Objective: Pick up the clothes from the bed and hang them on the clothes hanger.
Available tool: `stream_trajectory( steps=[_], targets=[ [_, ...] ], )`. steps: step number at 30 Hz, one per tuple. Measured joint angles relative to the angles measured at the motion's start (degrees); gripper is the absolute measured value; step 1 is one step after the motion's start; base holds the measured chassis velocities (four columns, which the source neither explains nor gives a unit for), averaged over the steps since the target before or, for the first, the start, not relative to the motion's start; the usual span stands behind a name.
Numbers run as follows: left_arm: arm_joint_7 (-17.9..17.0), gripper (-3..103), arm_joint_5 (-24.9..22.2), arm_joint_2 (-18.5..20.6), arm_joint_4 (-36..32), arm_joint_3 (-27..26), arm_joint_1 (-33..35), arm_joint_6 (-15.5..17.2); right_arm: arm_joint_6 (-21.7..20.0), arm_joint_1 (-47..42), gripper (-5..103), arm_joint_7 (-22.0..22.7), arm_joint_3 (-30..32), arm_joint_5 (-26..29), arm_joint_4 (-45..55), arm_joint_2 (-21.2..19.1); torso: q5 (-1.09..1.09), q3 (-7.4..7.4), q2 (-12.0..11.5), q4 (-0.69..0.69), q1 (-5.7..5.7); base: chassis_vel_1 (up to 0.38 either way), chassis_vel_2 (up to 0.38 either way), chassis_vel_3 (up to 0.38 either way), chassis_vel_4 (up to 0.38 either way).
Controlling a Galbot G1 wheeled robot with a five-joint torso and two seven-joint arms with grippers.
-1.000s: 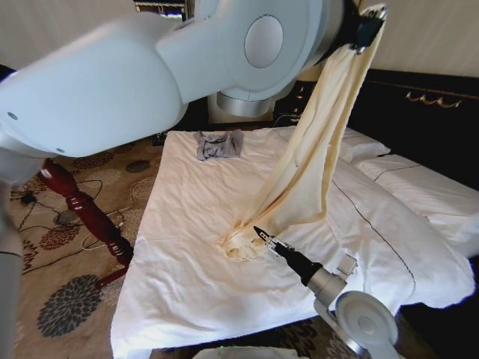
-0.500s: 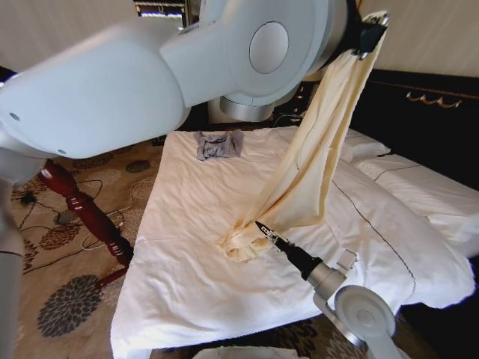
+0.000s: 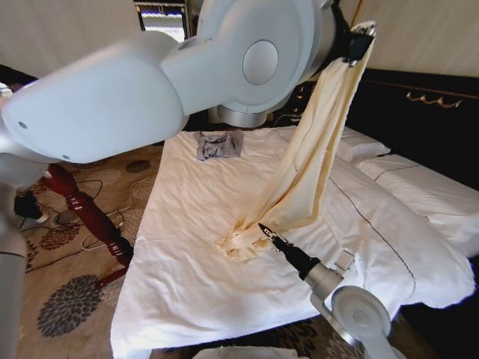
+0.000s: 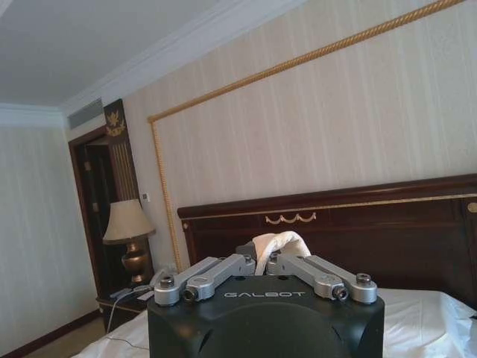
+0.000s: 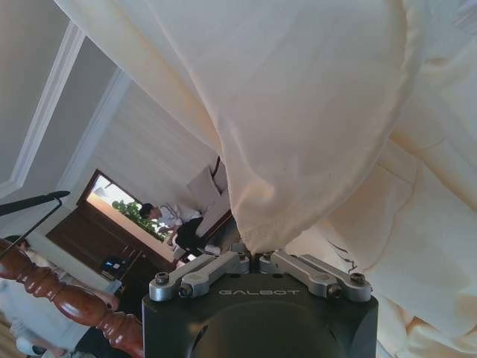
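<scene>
The clothes [image 3: 307, 164], a long cream garment, stretch from high at the upper right down to a crumpled end on the bed [image 3: 187, 224]. My left gripper [image 3: 358, 39] is raised high and shut on the garment's top end; its wrist view shows cream fabric [image 4: 277, 245] pinched between its fingers [image 4: 223, 268]. My right gripper [image 3: 263, 229] is low over the sheet, shut on the garment's lower part, where fabric [image 5: 298, 112] drapes over its fingers [image 5: 216, 267]. A thin black angled bar [image 5: 33, 201] shows above the red post; I cannot tell whether it is the clothes hanger.
A small grey-blue garment [image 3: 219, 144] lies near the bed's far edge. A dark red turned post [image 3: 82, 206] stands on the patterned carpet left of the bed, with cables around it. Pillows [image 3: 419, 187] and the dark headboard [image 3: 426, 105] are to the right.
My left arm has shifted slightly, carrying the garment's top end a little to the left. My right gripper has barely moved at the garment's lower end.
</scene>
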Motion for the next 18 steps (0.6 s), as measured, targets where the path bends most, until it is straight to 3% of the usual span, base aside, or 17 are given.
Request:
stream_trajectory(
  steps=[6, 13, 16, 17, 18],
  targets=[
    [-0.06, 1, 1.40, 2.39, -1.12, -0.39, 1.72, -0.02, 0.01, -2.08, 1, 0.00, 2.19, -0.38, 3.42, -1.24, 0.00, 0.00, 0.00, -0.01, 0.00, 0.000, 0.000, 0.000, 0.000],
    [0.45, 1, 3.35, 7.06, -2.46, -1.53, 3.65, 0.09, -0.59, -3.63, 1, 1.45, 11.13, 3.09, 5.54, -9.63, -0.01, 0.00, 0.01, 0.01, 0.00, 0.000, 0.000, 0.000, 0.000],
    [1.16, 1, 4.35, 12.42, -3.58, -3.44, 6.16, 0.21, 0.35, -3.08, 1, 3.60, 16.41, 5.76, 5.57, -14.84, 0.02, 0.00, 0.00, -0.02, 0.00, 0.000, 0.000, 0.000, 0.000],
    [1.31, 1, 4.68, 16.52, -4.93, -4.96, 7.47, 0.55, 1.05, -2.68, 1, 4.21, 18.79, 6.45, 5.75, -16.97, -0.01, 0.01, 0.00, -0.01, 0.01, 0.000, 0.000, 0.000, 0.000],
    [1.31, 1, 4.68, 16.52, -4.93, -4.96, 7.47, 0.55, 1.05, -2.68, 1, 4.21, 18.79, 6.45, 5.75, -16.97, -0.01, 0.01, 0.00, -0.01, 0.01, 0.000, 0.000, 0.000, 0.000]
  ],
)
